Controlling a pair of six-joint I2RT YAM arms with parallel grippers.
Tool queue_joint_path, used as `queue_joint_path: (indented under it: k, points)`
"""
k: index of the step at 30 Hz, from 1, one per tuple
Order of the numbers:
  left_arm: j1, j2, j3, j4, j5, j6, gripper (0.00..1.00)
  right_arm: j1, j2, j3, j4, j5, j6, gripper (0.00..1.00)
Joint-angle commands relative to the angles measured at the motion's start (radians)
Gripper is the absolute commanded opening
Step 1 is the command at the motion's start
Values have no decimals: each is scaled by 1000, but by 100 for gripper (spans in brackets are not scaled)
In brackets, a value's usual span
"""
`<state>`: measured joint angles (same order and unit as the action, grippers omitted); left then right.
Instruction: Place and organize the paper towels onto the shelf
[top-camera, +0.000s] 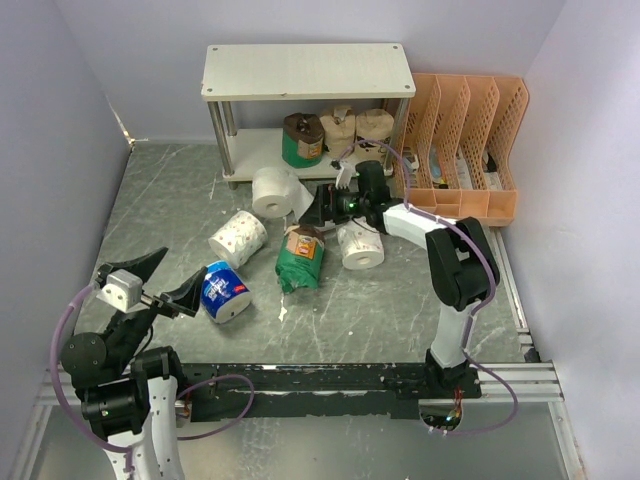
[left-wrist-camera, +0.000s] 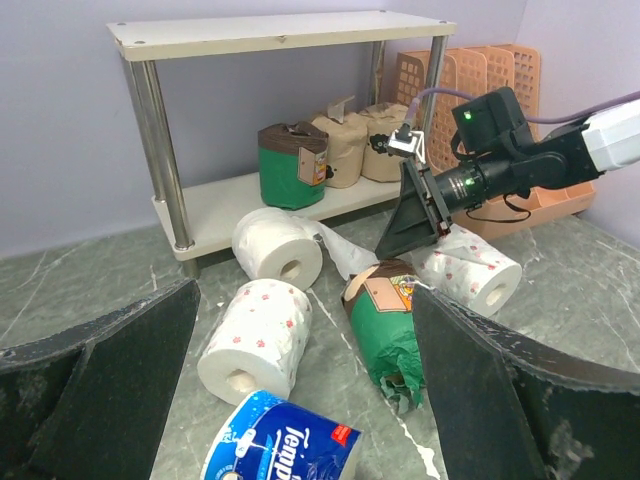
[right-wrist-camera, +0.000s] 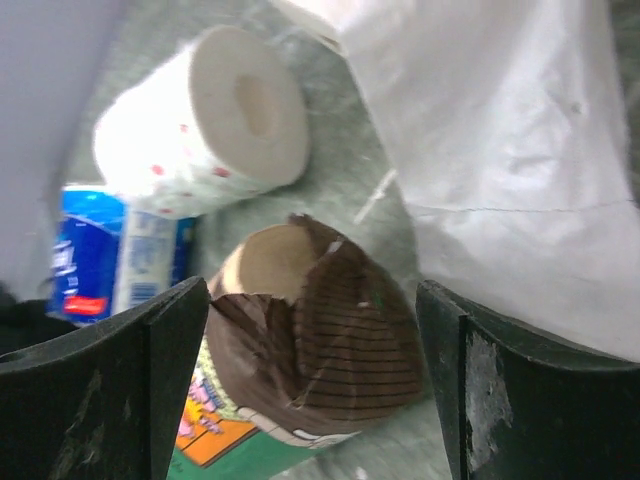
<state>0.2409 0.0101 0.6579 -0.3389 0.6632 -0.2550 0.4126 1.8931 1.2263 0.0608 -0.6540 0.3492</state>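
The shelf (top-camera: 307, 70) stands at the back, with a green-wrapped roll (top-camera: 302, 140) and two tan rolls (top-camera: 338, 128) on its lower board. Loose paper towels lie on the table: a plain white roll with a trailing sheet (top-camera: 272, 190), two patterned rolls (top-camera: 237, 238) (top-camera: 360, 246), a blue-white wrapped roll (top-camera: 226, 291) and a lying green-wrapped roll (top-camera: 301, 258). My right gripper (right-wrist-camera: 315, 390) is open, its fingers still short of that green roll's brown end (right-wrist-camera: 310, 340). Open too, my left gripper (left-wrist-camera: 300, 400) hovers by the blue roll (left-wrist-camera: 280, 445).
An orange perforated file organizer (top-camera: 465, 150) stands right of the shelf, close to my right arm. The loose white sheet (right-wrist-camera: 500, 150) lies just beside the right finger. Purple walls close in the table on three sides.
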Motion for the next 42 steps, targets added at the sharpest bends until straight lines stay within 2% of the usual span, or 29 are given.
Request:
queue_joint_path:
  k: [1, 4, 6, 13, 21, 26, 36, 42]
  points:
    - [16, 4, -9, 39, 29, -10, 99, -29, -27, -61, 294, -261, 203, 85]
    - [18, 4, -9, 41, 31, -10, 99, -29, -36, -109, 416, -294, 279, 87]
    - [18, 4, -9, 40, 32, -10, 99, -30, -39, -131, 437, -295, 295, 88]
    - [18, 2, -11, 44, 35, -12, 99, -16, -53, -171, 384, -214, 211, 90]
    - [21, 1, -11, 44, 36, -12, 99, 60, -31, -122, 278, -96, 84, 90]
    - [20, 3, -11, 43, 35, -12, 99, 76, 13, -107, 261, -134, 92, 76]
    - [20, 1, -11, 44, 38, -12, 99, 115, -12, -152, 210, -148, 41, 67]
    - [21, 2, -11, 44, 39, -12, 99, 118, -6, -207, 244, -146, 52, 60]
